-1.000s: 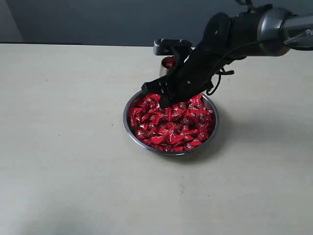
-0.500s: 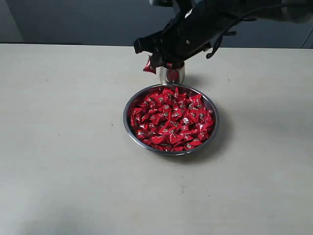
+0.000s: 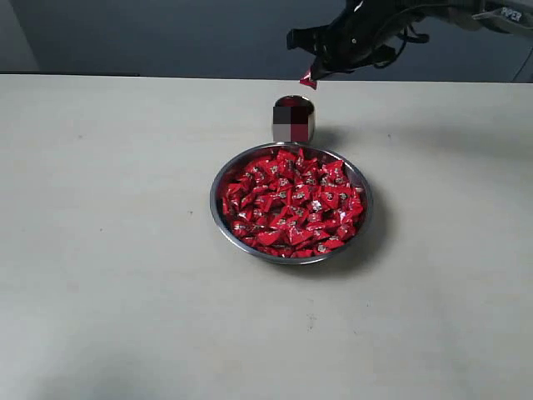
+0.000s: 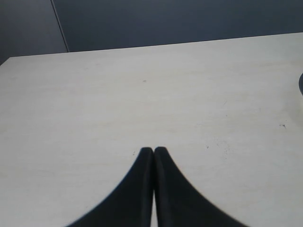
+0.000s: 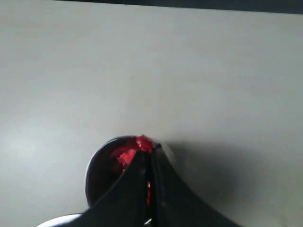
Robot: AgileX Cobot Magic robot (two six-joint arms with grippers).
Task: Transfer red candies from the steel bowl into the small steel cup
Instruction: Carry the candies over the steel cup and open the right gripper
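Note:
The steel bowl (image 3: 218,208) sits mid-table, heaped with red candies (image 3: 291,204). Just behind it stands the small steel cup (image 3: 293,122) with red inside. High above and slightly right of the cup, my right gripper (image 3: 311,77) is shut on a red candy (image 3: 308,80) that hangs from its tips. In the right wrist view that candy (image 5: 144,143) pokes out past the pinched fingertips, with the cup (image 5: 97,175) open below it. My left gripper (image 4: 153,150) is shut on nothing over bare table and does not show in the exterior view.
The pale tabletop (image 3: 108,250) stretches wide on all sides of the bowl. A dark wall (image 3: 166,33) runs along the table's far edge. The right arm (image 3: 391,21) reaches in from the upper right.
The right gripper lifted out of the bowl with a candy in it, rose, and moved right and back to hang above the cup. The left gripper shows no change.

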